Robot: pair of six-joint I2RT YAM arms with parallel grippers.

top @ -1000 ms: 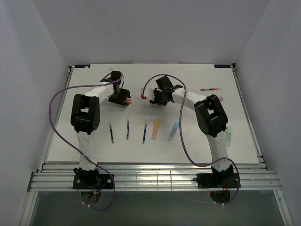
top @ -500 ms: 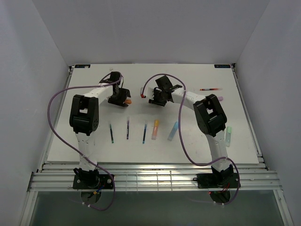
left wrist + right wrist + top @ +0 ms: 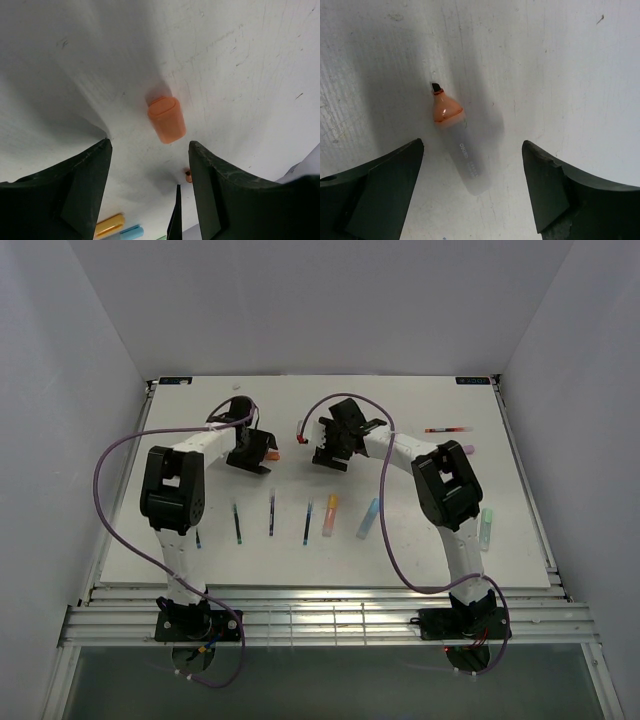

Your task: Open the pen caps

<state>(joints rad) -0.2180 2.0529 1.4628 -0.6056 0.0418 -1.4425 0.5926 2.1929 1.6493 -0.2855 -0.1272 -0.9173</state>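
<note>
An orange pen cap lies loose on the white table just ahead of my left gripper, which is open and holds nothing. In the top view the cap sits at that gripper's right side. The uncapped highlighter, with a pale barrel and orange tip, lies flat between the open fingers of my right gripper, touching neither. From above it is hidden under the right gripper.
Capped pens lie in a row nearer the arms: thin dark pens, an orange highlighter and a blue one. A green highlighter, a purple one and a thin red pen lie at the right.
Both grippers have opened. The orange cap and the highlighter barrel, held a second ago, now rest on the table. The left arm has shifted slightly left.
</note>
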